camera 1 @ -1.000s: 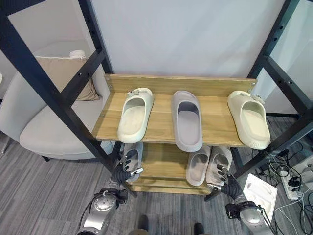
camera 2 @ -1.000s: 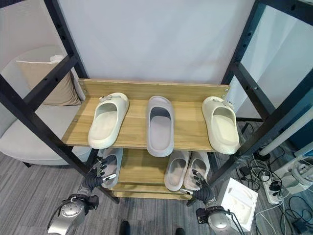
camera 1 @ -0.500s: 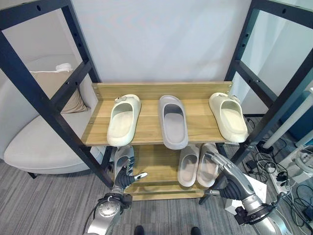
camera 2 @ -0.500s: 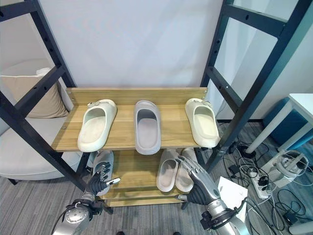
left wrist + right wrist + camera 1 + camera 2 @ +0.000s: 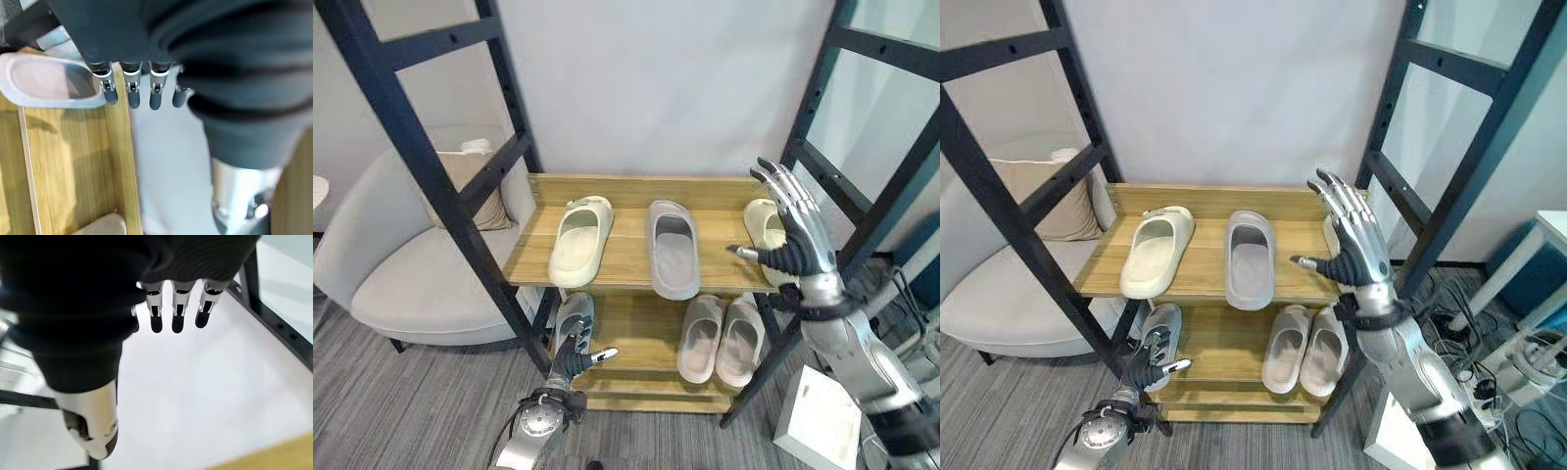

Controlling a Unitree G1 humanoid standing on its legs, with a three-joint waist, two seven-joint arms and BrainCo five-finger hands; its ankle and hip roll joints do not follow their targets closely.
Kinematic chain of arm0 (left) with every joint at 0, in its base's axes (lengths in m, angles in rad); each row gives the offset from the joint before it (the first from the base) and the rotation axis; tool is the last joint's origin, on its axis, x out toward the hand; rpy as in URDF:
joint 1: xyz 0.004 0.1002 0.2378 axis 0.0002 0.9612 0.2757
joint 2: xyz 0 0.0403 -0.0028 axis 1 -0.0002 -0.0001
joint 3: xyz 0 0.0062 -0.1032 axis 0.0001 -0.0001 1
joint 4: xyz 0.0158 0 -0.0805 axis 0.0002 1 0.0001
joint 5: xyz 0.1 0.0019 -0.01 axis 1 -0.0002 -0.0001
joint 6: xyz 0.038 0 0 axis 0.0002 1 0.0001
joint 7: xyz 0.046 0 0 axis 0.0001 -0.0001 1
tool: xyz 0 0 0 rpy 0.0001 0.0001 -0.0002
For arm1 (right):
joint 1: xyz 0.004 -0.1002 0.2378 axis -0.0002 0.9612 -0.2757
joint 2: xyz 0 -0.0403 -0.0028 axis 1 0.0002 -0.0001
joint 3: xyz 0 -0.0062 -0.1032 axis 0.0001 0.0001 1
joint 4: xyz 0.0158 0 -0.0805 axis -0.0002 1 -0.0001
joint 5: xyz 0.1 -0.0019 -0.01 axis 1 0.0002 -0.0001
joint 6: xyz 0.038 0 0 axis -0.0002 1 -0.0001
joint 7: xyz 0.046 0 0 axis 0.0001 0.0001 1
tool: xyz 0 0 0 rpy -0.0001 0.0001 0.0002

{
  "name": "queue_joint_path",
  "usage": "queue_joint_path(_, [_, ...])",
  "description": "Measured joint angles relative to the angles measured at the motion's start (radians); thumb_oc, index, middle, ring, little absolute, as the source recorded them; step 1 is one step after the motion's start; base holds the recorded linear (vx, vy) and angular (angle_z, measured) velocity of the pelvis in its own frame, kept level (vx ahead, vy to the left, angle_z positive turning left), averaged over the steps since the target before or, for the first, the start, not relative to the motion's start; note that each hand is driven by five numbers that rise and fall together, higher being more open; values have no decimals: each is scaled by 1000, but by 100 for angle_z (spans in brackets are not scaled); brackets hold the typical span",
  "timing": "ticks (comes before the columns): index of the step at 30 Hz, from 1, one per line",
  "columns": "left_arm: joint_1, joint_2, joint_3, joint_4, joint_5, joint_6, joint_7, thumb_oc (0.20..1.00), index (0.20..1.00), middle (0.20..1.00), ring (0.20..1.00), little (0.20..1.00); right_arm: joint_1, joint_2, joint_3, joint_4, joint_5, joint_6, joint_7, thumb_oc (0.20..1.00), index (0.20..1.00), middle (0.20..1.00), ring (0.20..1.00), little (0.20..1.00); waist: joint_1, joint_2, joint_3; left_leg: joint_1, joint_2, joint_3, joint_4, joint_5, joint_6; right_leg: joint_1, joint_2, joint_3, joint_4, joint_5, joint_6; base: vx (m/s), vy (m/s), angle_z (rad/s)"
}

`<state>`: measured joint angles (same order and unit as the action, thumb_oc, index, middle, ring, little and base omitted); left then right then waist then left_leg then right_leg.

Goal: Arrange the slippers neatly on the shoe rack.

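Your right hand (image 5: pixel 795 233) has risen from low by the bottom shelf, at about 5 o'clock, up to the top shelf (image 5: pixel 626 257) at 3 o'clock. Its fingers (image 5: pixel 779 188) now spread straight in front of the cream slipper (image 5: pixel 762 226) at that end, covering most of it.

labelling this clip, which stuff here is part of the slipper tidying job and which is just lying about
Job: shoe rack; cream slipper and grey slipper on top shelf; another cream slipper behind the raised open right hand; slipper pair and single slipper below; left hand.

Lying about: armchair, cushion, white box.
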<state>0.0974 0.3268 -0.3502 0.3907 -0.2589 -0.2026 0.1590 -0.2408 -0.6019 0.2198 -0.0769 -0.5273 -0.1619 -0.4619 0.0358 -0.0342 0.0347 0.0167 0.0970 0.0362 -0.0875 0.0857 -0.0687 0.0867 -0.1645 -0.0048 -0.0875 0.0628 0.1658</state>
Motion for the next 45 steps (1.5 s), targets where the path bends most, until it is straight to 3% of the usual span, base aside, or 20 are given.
queue_joint_path(9, [-6,2,-2,1,-4,4,-36,1000,1000,1000,1000,1000,-140,84,78,275,99,73,-8,1000,1000,1000,1000,1000,44,-14,7,-5,-4,-32,0,18,4,15,3,-33,0,1,1,12,5,12])
queue_joint_path(17, [-14,5,-2,5,-5,4,-41,1000,1000,1000,1000,1000,-192,162,127,405,157,87,7,1000,1000,1000,1000,1000,89,-17,13,-21,-9,-56,0,18,-2,15,1,-56,0,-2,1,3,3,8])
queue_joint_path(23, [-24,13,-2,8,-5,5,-41,1000,1000,1000,1000,1000,-219,174,122,503,183,100,18,1000,1000,1000,1000,1000,92,-47,27,-35,-12,-75,0,16,-5,11,0,-73,0,-7,3,9,0,9])
queue_joint_path(30, [-24,29,0,7,-5,6,-41,1000,1000,1000,1000,1000,-223,171,90,540,183,112,28,1000,1000,1000,1000,1000,88,-52,25,-32,-12,-80,0,16,-5,11,-1,-77,0,-13,0,3,1,2])
queue_joint_path(31, [-24,29,1,7,-5,6,-40,1000,1000,1000,1000,1000,-223,171,74,557,185,124,28,928,928,928,928,928,86,-53,25,-32,-12,-80,0,16,-5,11,-1,-76,0,-13,0,0,0,0])
queue_joint_path(32, [-24,29,1,8,-5,9,-40,1000,1000,1000,1000,1000,-226,170,68,560,188,130,28,325,325,325,325,325,87,-53,25,-32,-12,-80,0,16,-5,11,-1,-76,0,-13,0,0,0,0])
queue_joint_path(33, [-24,29,1,7,-5,12,-40,1000,1000,1000,1000,1000,-226,168,65,560,187,141,28,200,200,200,200,200,86,-54,24,-32,-12,-80,0,16,-5,11,-1,-76,0,-13,0,0,0,0])
queue_joint_path(45, [-23,29,1,7,-5,49,-51,1000,1000,1000,1000,1000,-268,171,82,589,380,171,89,200,200,200,200,200,63,-47,15,-29,-10,-76,0,16,-5,9,-1,-68,0,-11,-3,0,-2,0])
